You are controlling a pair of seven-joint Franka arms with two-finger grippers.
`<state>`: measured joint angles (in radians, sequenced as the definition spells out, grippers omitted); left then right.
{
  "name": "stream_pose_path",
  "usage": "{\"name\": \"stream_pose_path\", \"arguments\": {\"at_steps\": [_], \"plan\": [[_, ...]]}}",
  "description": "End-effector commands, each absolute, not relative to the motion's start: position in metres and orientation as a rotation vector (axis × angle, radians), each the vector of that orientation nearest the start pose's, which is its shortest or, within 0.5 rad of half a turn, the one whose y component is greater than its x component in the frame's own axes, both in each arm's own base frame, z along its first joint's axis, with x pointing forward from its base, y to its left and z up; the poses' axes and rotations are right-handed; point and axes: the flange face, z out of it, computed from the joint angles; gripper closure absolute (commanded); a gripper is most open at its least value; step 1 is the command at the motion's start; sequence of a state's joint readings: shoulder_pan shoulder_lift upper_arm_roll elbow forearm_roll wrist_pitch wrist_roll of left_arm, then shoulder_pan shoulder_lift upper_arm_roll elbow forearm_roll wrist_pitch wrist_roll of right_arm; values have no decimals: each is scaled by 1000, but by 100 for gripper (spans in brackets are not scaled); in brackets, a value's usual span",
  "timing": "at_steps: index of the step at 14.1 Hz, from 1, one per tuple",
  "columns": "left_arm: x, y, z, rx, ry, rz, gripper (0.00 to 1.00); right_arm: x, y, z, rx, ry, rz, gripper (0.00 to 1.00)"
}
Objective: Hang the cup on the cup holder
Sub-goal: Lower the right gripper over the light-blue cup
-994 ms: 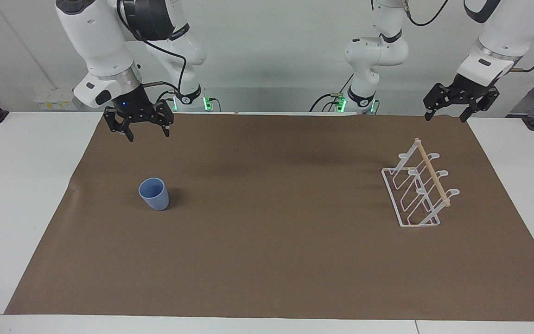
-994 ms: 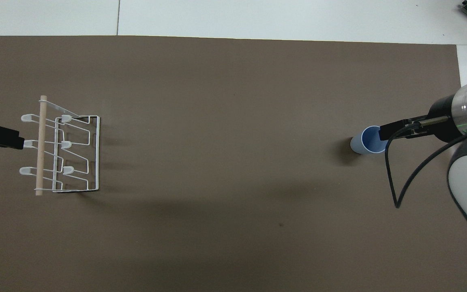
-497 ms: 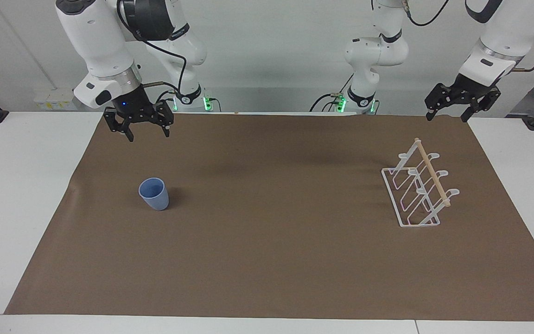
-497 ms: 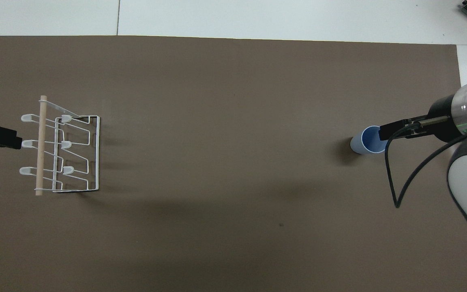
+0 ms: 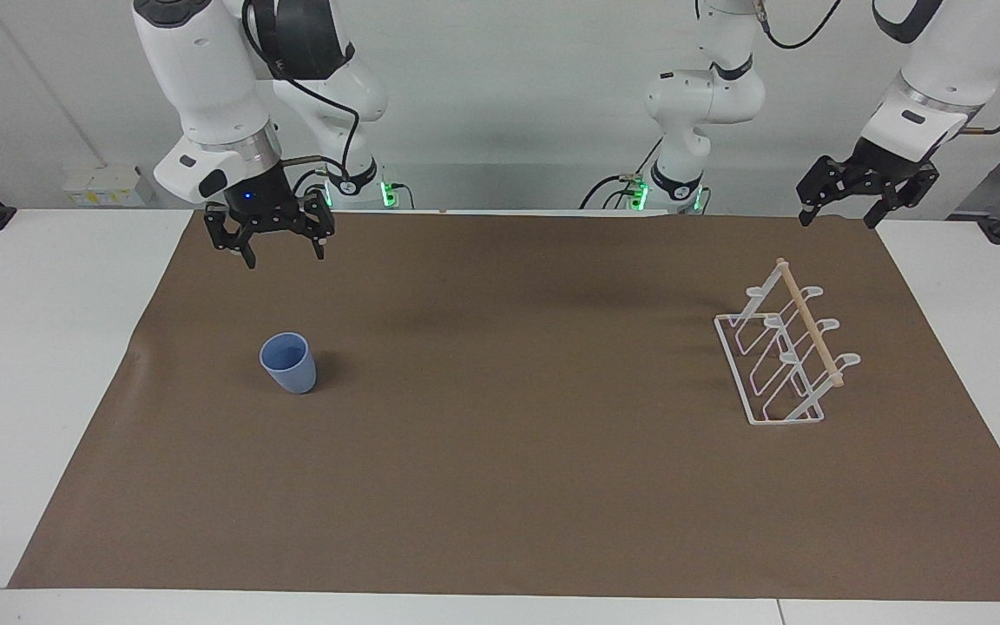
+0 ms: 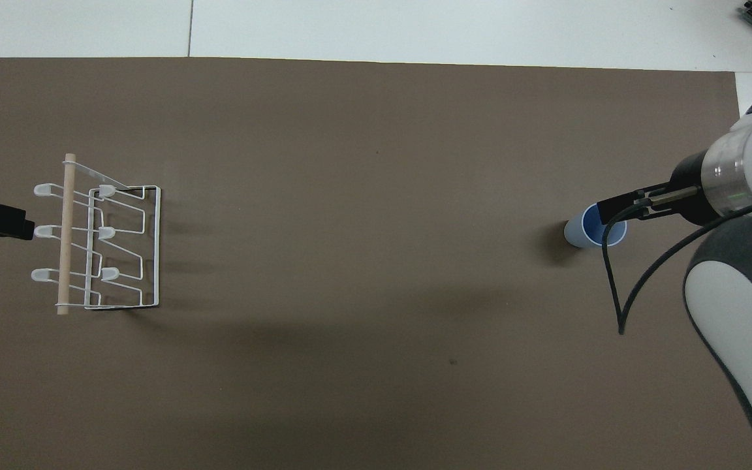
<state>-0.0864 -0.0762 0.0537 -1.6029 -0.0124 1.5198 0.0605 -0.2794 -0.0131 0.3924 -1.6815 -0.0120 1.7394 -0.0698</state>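
Brown paper is covering the tabletop (image 5: 49, 365), where the cup (image 5: 288, 363) is standing upright (nothing done yet), well apart from the cup holder (image 5: 782, 347). Right gripper (image 5: 273, 236) is hovering wide and empty; left gripper (image 5: 865, 193) is waiting, wide too.

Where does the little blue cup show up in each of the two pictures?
Facing view: the cup stands upright on the brown mat, left of centre.
Overhead view: the cup sits near the right edge, partly covered by the right arm's cable.
Shared landmark: the cup holder, at the mat's other end.
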Motion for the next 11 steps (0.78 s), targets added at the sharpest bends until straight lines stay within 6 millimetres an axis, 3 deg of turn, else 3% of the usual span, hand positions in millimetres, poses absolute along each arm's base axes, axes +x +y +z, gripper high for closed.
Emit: {"name": "stream_pose_path", "arguments": {"at_steps": [1,11], "plan": [[523,-16,648,-3134,146,-5,0,571,62,585,-3157,-279,-144,0],[523,-25,648,-3138,174,-7,0,587,44,496,-3140,-230,-118,0]]}}
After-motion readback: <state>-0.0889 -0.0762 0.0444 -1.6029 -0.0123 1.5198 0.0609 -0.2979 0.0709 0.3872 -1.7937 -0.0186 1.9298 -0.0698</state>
